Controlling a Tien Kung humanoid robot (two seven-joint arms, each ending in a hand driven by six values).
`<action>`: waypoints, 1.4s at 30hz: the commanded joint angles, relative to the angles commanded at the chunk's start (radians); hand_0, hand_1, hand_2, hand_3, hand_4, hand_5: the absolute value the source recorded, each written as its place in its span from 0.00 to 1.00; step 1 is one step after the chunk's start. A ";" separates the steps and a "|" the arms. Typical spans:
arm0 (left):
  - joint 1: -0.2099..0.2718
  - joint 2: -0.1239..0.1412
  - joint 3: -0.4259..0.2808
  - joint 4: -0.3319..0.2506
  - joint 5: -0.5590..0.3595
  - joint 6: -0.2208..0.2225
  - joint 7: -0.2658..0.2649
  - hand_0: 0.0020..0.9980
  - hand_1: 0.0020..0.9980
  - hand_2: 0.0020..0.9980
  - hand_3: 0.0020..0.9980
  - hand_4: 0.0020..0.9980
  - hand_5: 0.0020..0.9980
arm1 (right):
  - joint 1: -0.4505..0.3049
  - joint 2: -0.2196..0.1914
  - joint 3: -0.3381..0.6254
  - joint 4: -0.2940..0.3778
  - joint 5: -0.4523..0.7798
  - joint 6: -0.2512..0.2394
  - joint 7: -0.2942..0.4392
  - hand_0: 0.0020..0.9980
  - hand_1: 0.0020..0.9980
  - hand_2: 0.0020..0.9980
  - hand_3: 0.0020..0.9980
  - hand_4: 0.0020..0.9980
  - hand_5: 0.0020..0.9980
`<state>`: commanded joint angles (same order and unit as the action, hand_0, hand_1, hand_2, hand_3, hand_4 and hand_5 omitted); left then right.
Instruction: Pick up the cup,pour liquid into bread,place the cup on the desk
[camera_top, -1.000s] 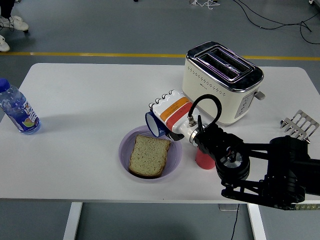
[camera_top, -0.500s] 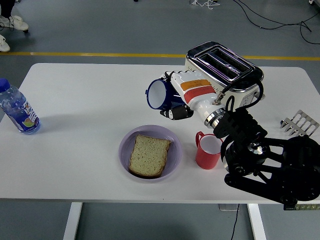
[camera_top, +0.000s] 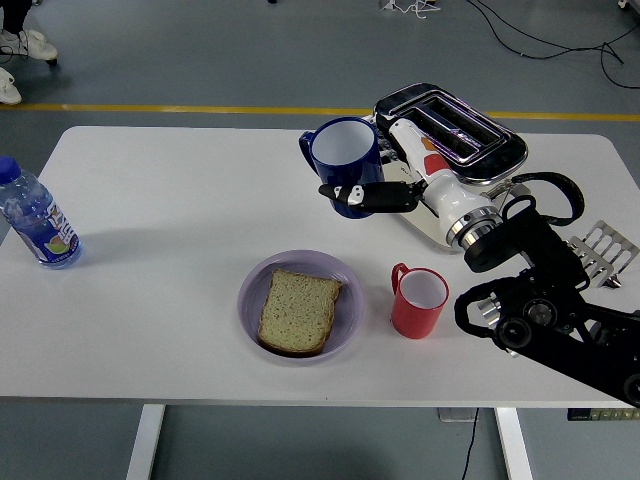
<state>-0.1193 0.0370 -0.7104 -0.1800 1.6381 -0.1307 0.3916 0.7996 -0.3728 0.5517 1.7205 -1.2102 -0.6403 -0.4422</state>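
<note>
The right hand has its fingers curled around the blue cup, the dark fingertips wrapped across the cup's lower front wall, so the grip is closed on the cup and on nothing else. The cup is held in the air, roughly upright with its open mouth facing up and toward the camera, above the worktop and just in front of the cream toaster, well above and behind the purple bowl. The slice of bread lies flat in that bowl, and a red mug stands just to the bowl's right, upright on the worktop with its handle toward the bowl. A water bottle stands at the far left edge, and a metal rack lies near the right edge behind the black arm. The left hand does not show. Compared with a second ago, the cup has gone from being tipped low over the bowl's rim, mouth turned down toward the bread, to being raised and turned back upright; half a second ago it was midway, lifted but on its side with the mouth facing left. The arm has lifted, uncovering the red mug. Bread, bowl, bottle and toaster have not moved.
</note>
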 joint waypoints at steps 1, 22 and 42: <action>0.000 0.000 0.000 0.000 0.000 0.001 0.000 0.34 0.32 0.38 0.65 0.39 1.00 | -0.013 -0.009 0.018 0.008 0.003 0.001 0.001 0.29 0.30 0.49 0.51 0.75 0.00; 0.017 -0.003 -0.009 0.000 0.018 0.005 0.003 0.34 0.32 0.39 0.65 0.39 1.00 | -0.331 -0.154 0.280 0.027 -0.039 -0.005 0.094 0.28 0.30 0.49 0.51 0.75 0.00; 0.013 -0.006 0.005 0.000 0.016 0.021 0.002 0.34 0.32 0.39 0.65 0.38 1.00 | -0.700 -0.098 0.538 -0.039 0.002 -0.005 0.505 0.29 0.31 0.49 0.51 0.75 0.00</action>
<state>-0.1066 0.0306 -0.7052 -0.1800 1.6541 -0.1094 0.3933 0.0994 -0.4713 1.0895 1.6814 -1.2082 -0.6454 0.0631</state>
